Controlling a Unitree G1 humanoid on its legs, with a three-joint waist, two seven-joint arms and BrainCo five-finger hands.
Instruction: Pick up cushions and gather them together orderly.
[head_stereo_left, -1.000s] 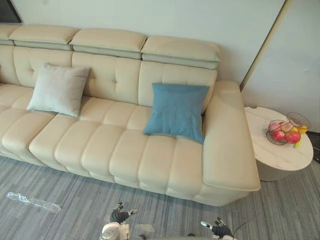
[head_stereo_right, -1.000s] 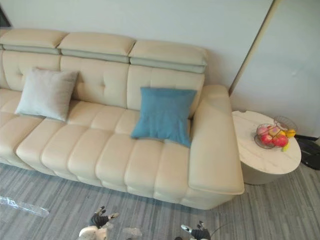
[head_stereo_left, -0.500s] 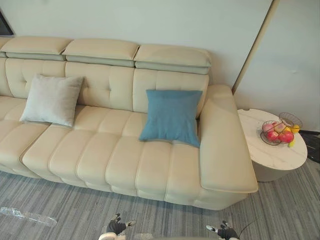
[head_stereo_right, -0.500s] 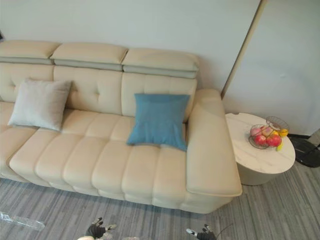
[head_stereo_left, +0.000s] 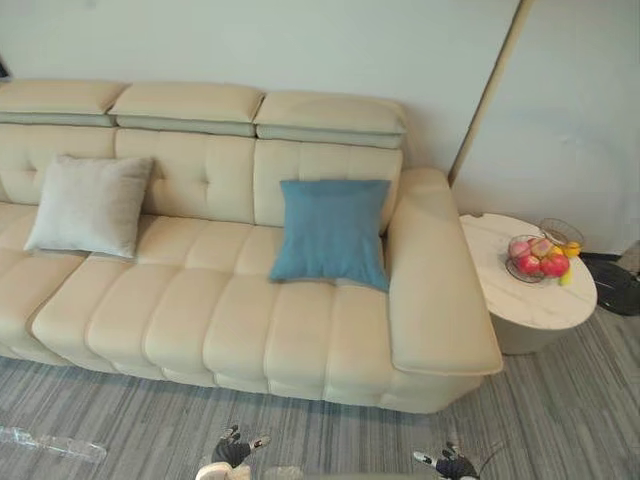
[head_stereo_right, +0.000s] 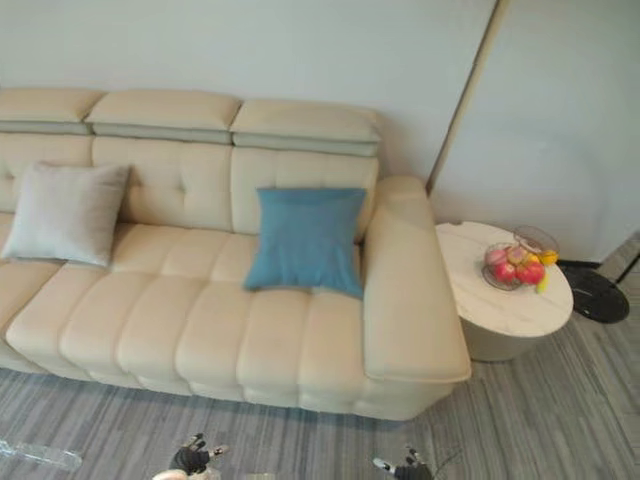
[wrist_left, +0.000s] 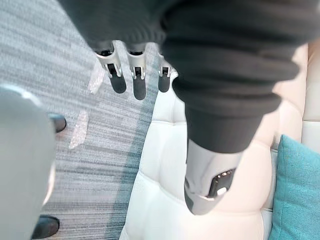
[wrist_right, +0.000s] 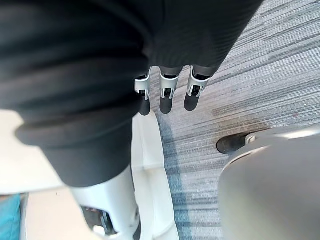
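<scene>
The blue cushion, nearly square, leans upright on the backrest of the cream sofa at frame centre; the grey cushion leans likewise at the left, well apart. A round table with a fruit basket stands at the right on grey carpet. At the bottom edge, the left hand and the right hand hang with straight fingers, empty.

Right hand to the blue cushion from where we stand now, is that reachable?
Probably not yet. The right hand hangs open, low over the floor in front of the sofa, and the blue cushion leans on the backrest beyond the seat. Nothing blocks the way; stepping closer should do it.
</scene>
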